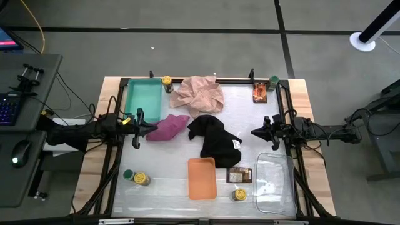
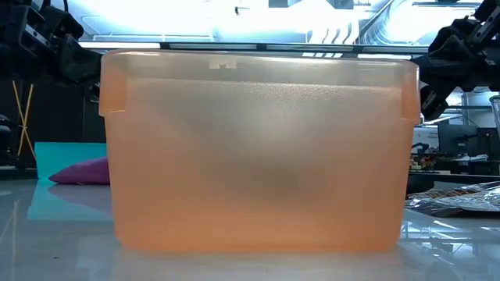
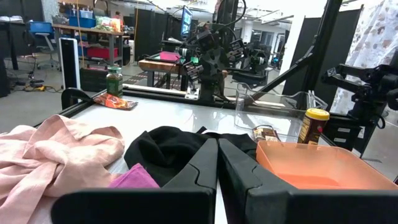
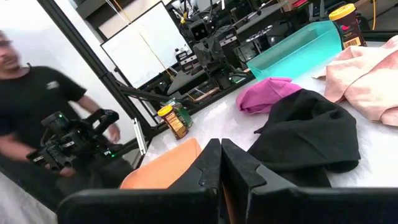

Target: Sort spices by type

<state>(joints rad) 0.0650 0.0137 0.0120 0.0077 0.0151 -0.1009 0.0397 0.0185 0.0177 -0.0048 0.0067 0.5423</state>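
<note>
From above I see the table strewn with cloths, trays and spice jars. My left gripper hovers beside the magenta cloth, the right gripper behind the clear tray. One packet lies by the orange tray. Both wrist views show fingers pressed together, holding nothing.

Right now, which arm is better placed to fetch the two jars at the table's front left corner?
Probably the left: its tool is on the same side as the yellow-lidded jar and green-lidded jar; the right tool is across the table.
</note>
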